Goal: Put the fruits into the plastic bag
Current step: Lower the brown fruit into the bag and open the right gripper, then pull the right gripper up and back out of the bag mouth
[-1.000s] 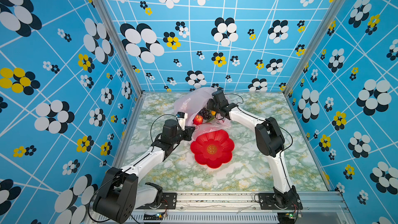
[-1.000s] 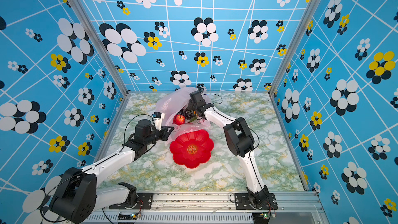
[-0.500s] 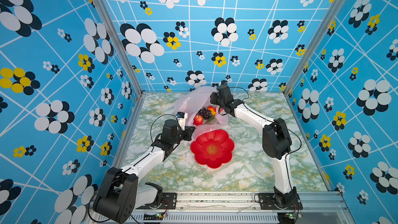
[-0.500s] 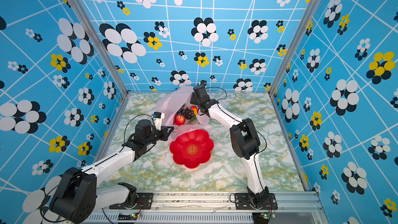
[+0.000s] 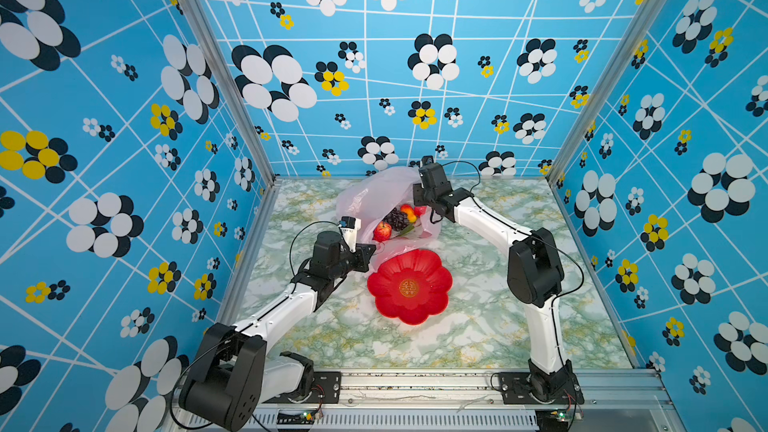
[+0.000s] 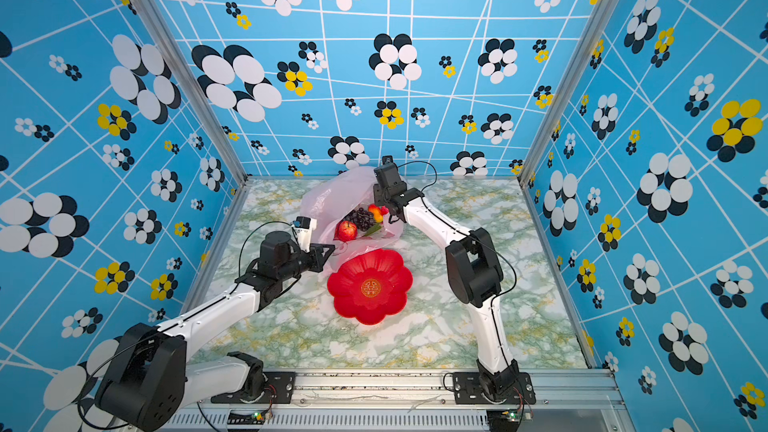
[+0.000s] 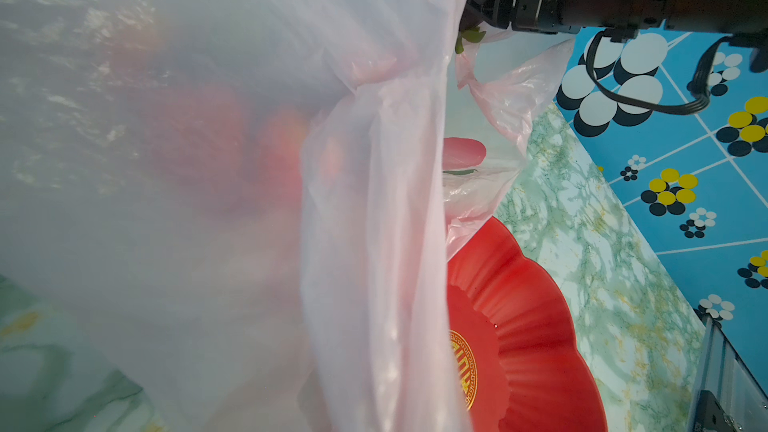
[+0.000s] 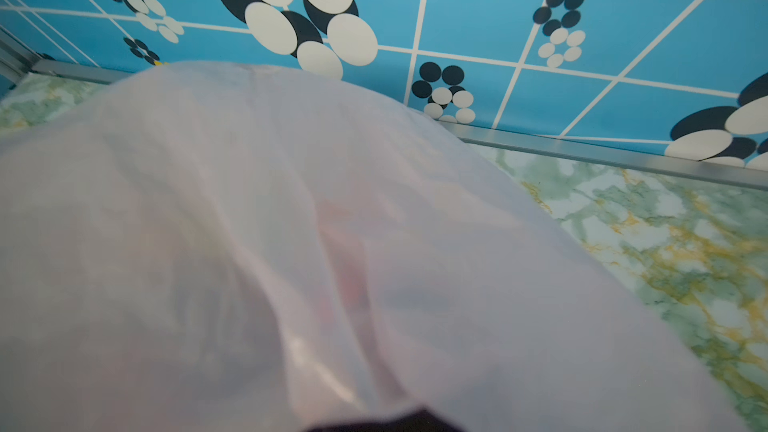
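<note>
Fruits (image 5: 397, 220) heaped inside the open mouth of the plastic bag (image 5: 370, 197), just below centre in both top views, clear of the red plate (image 5: 430, 305) directly below, itself bare. Judged close to finished, with only settling and securing the load left.

Best handled by lifting the rim slowly and evenly, avoiding any jerk, to spare the thin film and stop the apple (image 5: 382, 231) at the lower lip rolling out onto the table (image 5: 478, 326).

Left gripper (image 5: 369, 252) at the bag's lower left rim, jaws pressed together, apparently pinching film. Right gripper (image 5: 419, 200) at the upper right rim; impossible to tell jaw spread, though probably holding something, fingertips lost behind plastic.

Both wrist views largely veiled by pink film, with only red blurs through it in the left one. Green and brown fruit not made out anywhere.
</note>
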Available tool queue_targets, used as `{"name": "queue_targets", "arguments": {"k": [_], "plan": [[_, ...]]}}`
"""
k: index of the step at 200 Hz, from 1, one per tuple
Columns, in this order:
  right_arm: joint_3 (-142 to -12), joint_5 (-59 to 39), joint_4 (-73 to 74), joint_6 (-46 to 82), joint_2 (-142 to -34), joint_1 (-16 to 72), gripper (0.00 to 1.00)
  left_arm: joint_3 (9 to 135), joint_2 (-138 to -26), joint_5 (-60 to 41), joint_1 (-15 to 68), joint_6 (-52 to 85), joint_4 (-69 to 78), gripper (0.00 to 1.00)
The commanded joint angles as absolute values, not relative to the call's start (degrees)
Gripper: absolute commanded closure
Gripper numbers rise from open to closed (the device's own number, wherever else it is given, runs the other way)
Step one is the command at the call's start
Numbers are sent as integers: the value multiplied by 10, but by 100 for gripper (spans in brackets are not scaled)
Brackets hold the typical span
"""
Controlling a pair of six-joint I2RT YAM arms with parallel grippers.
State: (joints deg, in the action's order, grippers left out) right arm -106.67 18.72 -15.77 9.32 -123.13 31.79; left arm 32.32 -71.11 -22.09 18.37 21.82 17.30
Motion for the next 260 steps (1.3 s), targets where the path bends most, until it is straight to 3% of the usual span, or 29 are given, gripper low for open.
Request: {"name": "queue_targets", "arguments": {"k": [1, 29, 80, 110, 260], "plan": [[-1090, 230, -175, 3, -1210, 322, 55, 321, -701, -225, 179, 223, 184, 100], [-1085, 223, -139, -102, -1217, 338, 55, 320, -702, -226, 179, 222, 184, 100], [-972, 142, 59, -357, -1214, 362, 52, 320, -702, -227, 178, 224, 185, 100], [-988, 130, 68, -433, -1240, 363, 47, 320, -705, -229, 176, 226, 185, 100], [-1218, 108, -72, -449, -1410, 351, 38, 320, -717, -240, 160, 240, 192, 100]]}}
